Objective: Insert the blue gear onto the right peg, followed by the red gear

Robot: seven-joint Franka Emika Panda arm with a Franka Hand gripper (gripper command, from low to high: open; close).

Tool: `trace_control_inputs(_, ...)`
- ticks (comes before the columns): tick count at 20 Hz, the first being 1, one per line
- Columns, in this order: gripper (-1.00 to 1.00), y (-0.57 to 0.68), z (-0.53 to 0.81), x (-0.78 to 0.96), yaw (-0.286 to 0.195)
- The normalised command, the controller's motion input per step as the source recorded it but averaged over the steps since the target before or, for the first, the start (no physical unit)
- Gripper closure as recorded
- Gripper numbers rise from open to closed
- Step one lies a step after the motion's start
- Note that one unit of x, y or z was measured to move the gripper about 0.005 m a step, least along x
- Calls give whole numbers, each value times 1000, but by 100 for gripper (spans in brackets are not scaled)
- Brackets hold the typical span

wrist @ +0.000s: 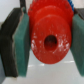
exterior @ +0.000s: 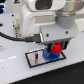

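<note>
The red gear [wrist: 49, 40] fills the wrist view, held between my gripper's [wrist: 49, 42] teal pads [wrist: 21, 42], with its centre hole facing the camera. In the exterior view the red gear [exterior: 57, 48] sits in my gripper [exterior: 56, 46] just above the blue gear [exterior: 49, 55]. That wider blue disc lies on the black-rimmed grey plate [exterior: 35, 59]. A sliver of the blue gear [wrist: 65, 9] shows behind the red one. The right peg is hidden by the gears and the hand.
The arm's white body [exterior: 45, 17] and a black cable [exterior: 15, 36] fill the space above the plate. The plate rests on a white table [exterior: 65, 72].
</note>
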Motion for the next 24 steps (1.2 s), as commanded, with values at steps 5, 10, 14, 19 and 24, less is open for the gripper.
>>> trace_control_inputs(5, 100, 0, 86, 36, 0)
trace_control_inputs(10, 100, -46, 41, 75, 0)
trace_control_inputs(14, 100, -3, 28, 118, 0)
trace_control_inputs(19, 100, -37, 118, 63, 0)
trace_control_inputs(24, 100, -28, -61, 86, 0)
